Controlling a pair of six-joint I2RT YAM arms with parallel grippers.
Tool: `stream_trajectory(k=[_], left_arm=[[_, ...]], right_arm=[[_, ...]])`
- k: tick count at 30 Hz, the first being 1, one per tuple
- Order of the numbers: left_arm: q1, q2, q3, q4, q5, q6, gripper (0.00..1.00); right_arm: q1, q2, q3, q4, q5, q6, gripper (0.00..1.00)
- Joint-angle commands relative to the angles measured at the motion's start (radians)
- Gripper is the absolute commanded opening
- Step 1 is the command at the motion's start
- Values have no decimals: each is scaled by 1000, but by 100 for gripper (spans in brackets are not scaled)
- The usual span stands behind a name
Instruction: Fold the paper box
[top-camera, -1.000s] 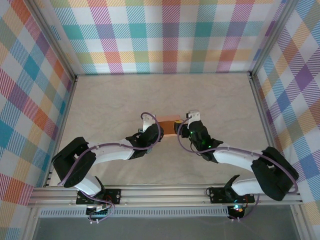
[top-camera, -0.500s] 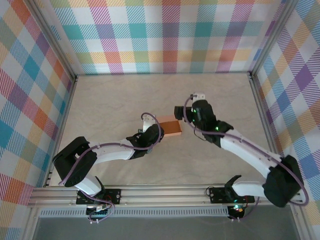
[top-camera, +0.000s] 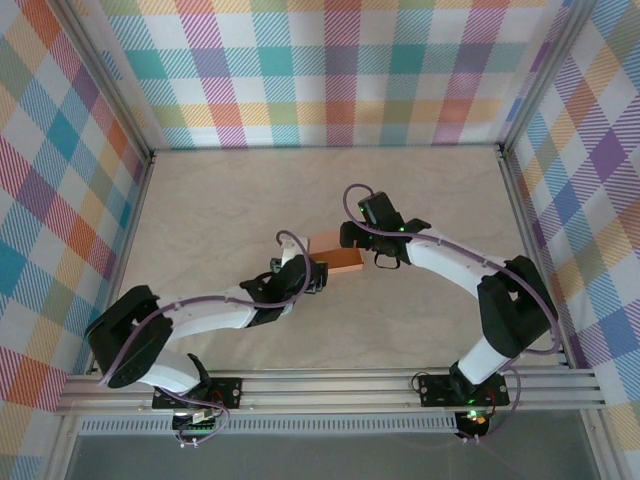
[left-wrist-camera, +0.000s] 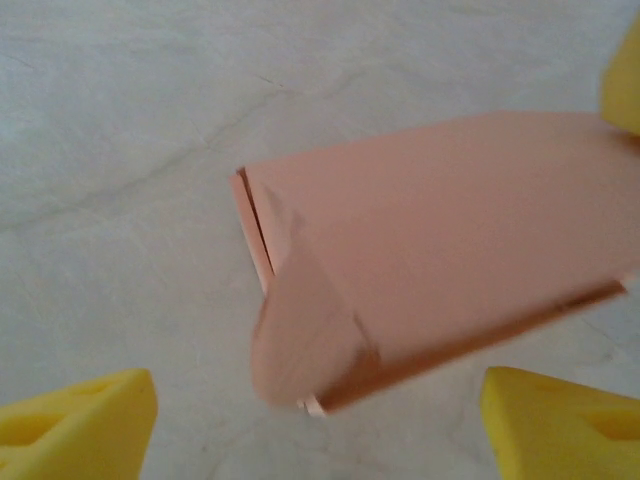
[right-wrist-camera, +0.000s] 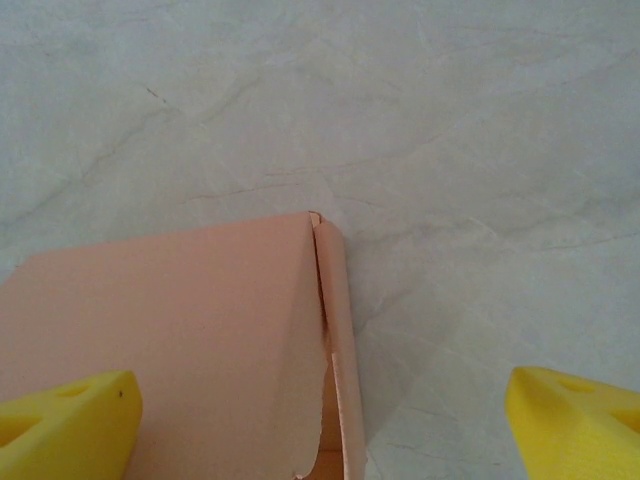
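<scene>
Item: the paper box (top-camera: 335, 258), salmon-orange card, folded into a shallow rectangular shape.
Location: lying on the pale marbled worktop (top-camera: 220, 210) near its middle, between my two end effectors.
Box, seen from my left wrist: the broad top face (left-wrist-camera: 450, 240) tilts across the view; a rounded flap sits at its near corner, and thin card edges show along the left end.
Box, seen from my right wrist: the flat face (right-wrist-camera: 170, 330) fills the lower left; a narrow side wall runs along its right edge with a seam at the corner.
Left end effector (top-camera: 314, 273): just beside the box's near-left end; jaws spread wide, the yellow fingertips (left-wrist-camera: 75, 425) standing apart from the card on either side, nothing clamped.
Right end effector (top-camera: 352, 238): at the box's far-right end; jaws spread wide, nothing clamped. One yellow fingertip (right-wrist-camera: 65, 420) overlaps the box face in the view; I cannot tell whether it touches. The other hangs over bare worktop.
</scene>
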Motion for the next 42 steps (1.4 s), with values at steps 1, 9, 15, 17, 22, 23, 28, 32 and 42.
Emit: stream_trajectory(k=[1, 9, 15, 17, 22, 23, 28, 32, 42], left_arm=[[-27, -111, -86, 25, 105, 38, 90], [-26, -412, -115, -86, 162, 48, 100], [76, -273, 76, -263, 230, -96, 100], [119, -205, 115, -278, 273, -155, 97], [206, -12, 198, -311, 363, -223, 81], [220, 21, 207, -309, 379, -230, 77], [278, 133, 222, -246, 452, -242, 61], [301, 195, 221, -198, 505, -249, 53], [323, 219, 171, -124, 555, -282, 41]], right_arm=[[-6, 25, 26, -3, -34, 23, 93], [-9, 79, -20, 41, -78, 17, 84], [-9, 86, -79, 79, -102, 13, 72], [-9, 90, -90, 84, -102, 7, 69], [-9, 98, -103, 93, -96, -11, 63], [-9, 102, -104, 95, -94, -11, 61], [-11, 115, -113, 99, -94, -11, 54], [-12, 116, -120, 100, -93, -10, 48], [-45, 47, -146, 153, -194, -4, 70]])
